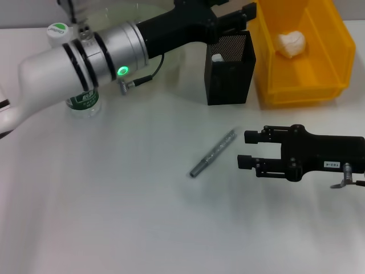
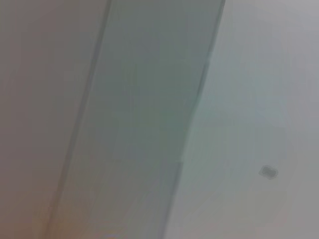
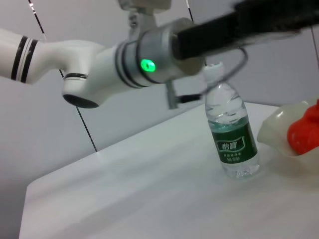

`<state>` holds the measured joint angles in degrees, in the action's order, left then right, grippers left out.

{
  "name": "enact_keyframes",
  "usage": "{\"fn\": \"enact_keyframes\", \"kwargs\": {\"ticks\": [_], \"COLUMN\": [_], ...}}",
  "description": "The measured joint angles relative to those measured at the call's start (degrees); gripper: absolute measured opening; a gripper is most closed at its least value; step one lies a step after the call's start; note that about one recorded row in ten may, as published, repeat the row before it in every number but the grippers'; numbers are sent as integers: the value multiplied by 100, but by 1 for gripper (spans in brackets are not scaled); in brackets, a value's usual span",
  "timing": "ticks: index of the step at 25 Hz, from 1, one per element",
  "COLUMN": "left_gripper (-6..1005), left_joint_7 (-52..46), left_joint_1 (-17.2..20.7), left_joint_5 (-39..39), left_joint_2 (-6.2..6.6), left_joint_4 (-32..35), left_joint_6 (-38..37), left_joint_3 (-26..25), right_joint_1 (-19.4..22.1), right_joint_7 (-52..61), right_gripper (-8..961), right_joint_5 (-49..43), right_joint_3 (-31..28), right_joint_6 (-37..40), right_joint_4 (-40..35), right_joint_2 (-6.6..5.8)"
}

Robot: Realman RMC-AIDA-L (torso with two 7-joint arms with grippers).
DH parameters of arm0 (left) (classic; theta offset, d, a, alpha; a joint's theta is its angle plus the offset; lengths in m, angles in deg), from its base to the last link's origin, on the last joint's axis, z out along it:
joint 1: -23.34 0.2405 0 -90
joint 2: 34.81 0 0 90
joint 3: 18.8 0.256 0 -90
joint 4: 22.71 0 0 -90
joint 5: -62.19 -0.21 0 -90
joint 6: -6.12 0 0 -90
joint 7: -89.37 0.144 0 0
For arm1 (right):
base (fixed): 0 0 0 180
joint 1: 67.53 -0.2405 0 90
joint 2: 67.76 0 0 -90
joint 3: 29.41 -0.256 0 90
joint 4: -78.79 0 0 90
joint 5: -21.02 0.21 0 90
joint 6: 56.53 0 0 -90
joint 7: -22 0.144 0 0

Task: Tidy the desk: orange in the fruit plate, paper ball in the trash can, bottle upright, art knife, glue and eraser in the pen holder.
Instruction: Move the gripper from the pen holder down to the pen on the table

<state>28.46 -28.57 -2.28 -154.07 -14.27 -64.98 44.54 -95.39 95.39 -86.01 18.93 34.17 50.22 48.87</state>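
The black mesh pen holder (image 1: 229, 71) stands at the back centre with a small white item (image 1: 217, 57) showing inside; I cannot tell what it is. My left gripper (image 1: 236, 16) hovers right over the holder's top. The silver art knife (image 1: 214, 153) lies flat on the table. Just right of the knife, my right gripper (image 1: 249, 150) is open and holds nothing. The bottle (image 1: 84, 103) (image 3: 233, 133) stands upright at the left, partly behind my left arm. The paper ball (image 1: 292, 43) lies in the yellow trash can (image 1: 302, 91). The orange (image 3: 305, 130) sits in the fruit plate (image 3: 276, 133).
My left arm (image 1: 102, 54) stretches across the back of the table from the left, over the bottle and the plate area. The yellow bin stands close beside the pen holder on its right. The left wrist view shows only blurred grey surfaces.
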Motion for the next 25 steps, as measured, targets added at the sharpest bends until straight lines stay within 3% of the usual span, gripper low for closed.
{"fn": "enact_keyframes", "kwargs": {"ticks": [6, 11, 17, 25], "left_gripper": [736, 736, 735, 736], "left_joint_7": [-639, -744, -677, -262], "left_joint_1": [1169, 2065, 2938, 3529], "left_joint_5": [34, -24, -373, -531], "left_joint_2": [19, 89, 266, 538], "left_joint_4": [1413, 2098, 2338, 2207], "left_joint_6": [-861, -1487, -1793, -1859], "left_joint_3": [824, 1080, 1040, 1027], "right_joint_1": [0, 0, -38, -166], "right_joint_7": [0, 0, 0, 0], "right_gripper": [628, 626, 625, 622], "right_joint_5": [-55, -63, -63, -60], "right_joint_3": [0, 1, -29, -43], "right_joint_6": [8, 55, 114, 111], "right_joint_4": [-26, -35, -86, -90], "right_joint_2": [-1, -25, -35, -44]}}
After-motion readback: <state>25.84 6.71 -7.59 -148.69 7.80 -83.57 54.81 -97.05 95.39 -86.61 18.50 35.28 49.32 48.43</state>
